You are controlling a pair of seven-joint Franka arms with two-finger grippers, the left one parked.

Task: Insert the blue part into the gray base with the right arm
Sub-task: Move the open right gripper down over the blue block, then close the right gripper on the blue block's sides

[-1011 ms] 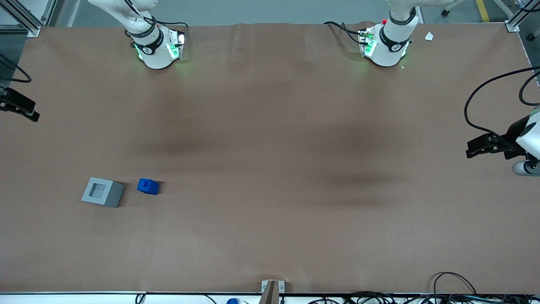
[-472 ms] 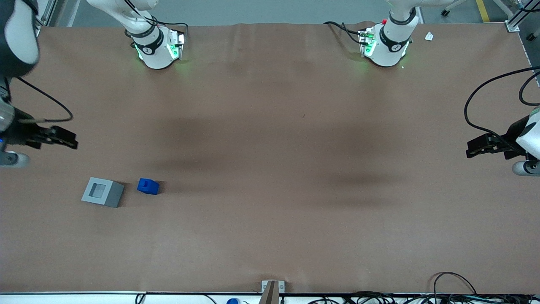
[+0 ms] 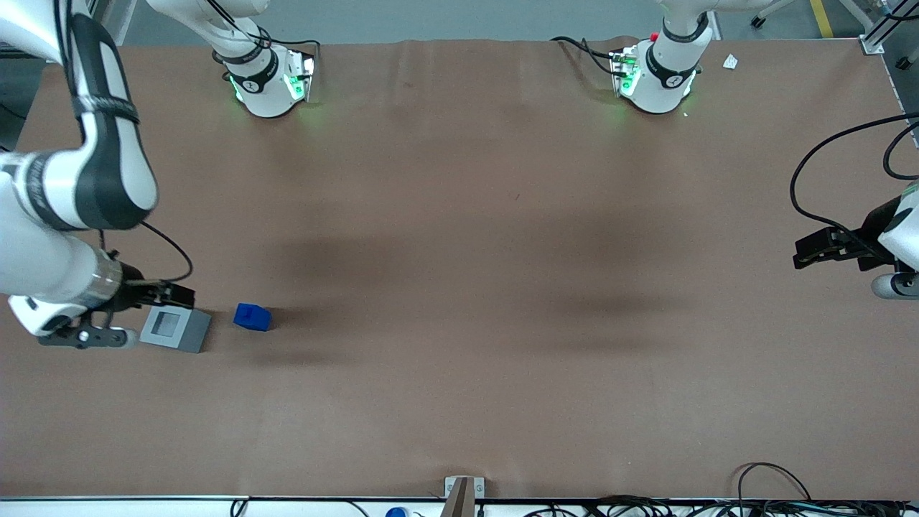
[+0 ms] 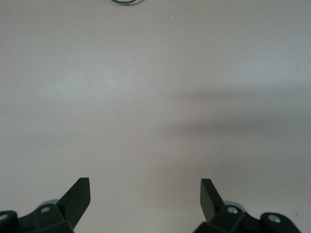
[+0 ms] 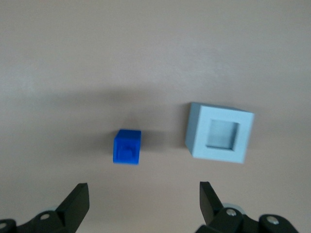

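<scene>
Now the gray base (image 3: 174, 328) sits flat on the brown table (image 3: 459, 402) with its square socket facing straight up, a boxy block with no clear long axis, its sides turned slightly askew to the table's edge. Just beside the gray base and apart from it, on the side toward the parked arm's end, the blue part (image 3: 252, 317) stands upright with its stepped top upward. Above the gray base's edge farthest from the front camera hangs the right arm's (image 3: 79, 172) hand (image 3: 166, 294), released, fingers (image 5: 77, 201) spread wide and gripping nothing.
</scene>
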